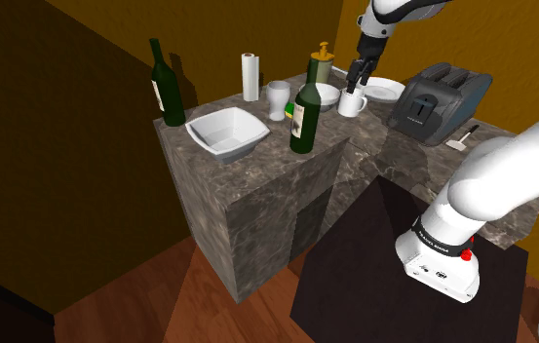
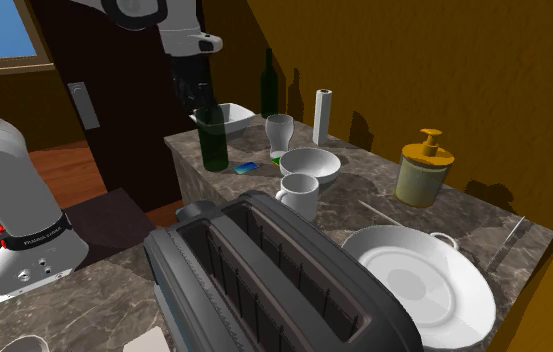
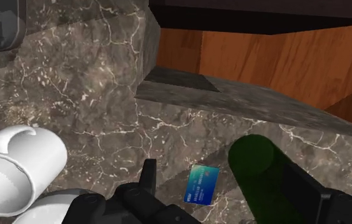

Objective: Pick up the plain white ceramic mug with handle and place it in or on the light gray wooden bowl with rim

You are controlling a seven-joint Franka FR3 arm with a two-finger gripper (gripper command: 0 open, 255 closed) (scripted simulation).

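Inspector: Report on the hand (image 1: 357,84).
Clerk: It is raised above the tabletop (image 1: 257,168). It hangs off to the side of the mug (image 1: 352,102), not touching it. In the wrist view its two fingers (image 3: 149,177) stand wide apart. Nothing is gripped.
Inspector: The mug's position?
Clerk: White, upright on the tabletop, mouth up. It stands just beside the bowl (image 2: 310,163), between that bowl and the toaster (image 2: 264,280). Whether mug and bowl touch, I cannot tell.
Inspector: The bowl itself?
Clerk: Round, pale, rimmed, resting on the tabletop. In the second exterior view a clear glass (image 2: 279,132) stands near its far side, and a green bottle (image 2: 212,140) stands to that view's left.
Inspector: Anything further?
Clerk: A blue card (image 3: 201,184) lies flat between bottle and bowl. In the wrist view it sits under the gap between the fingers. A white plate (image 2: 414,285) lies beside the toaster.
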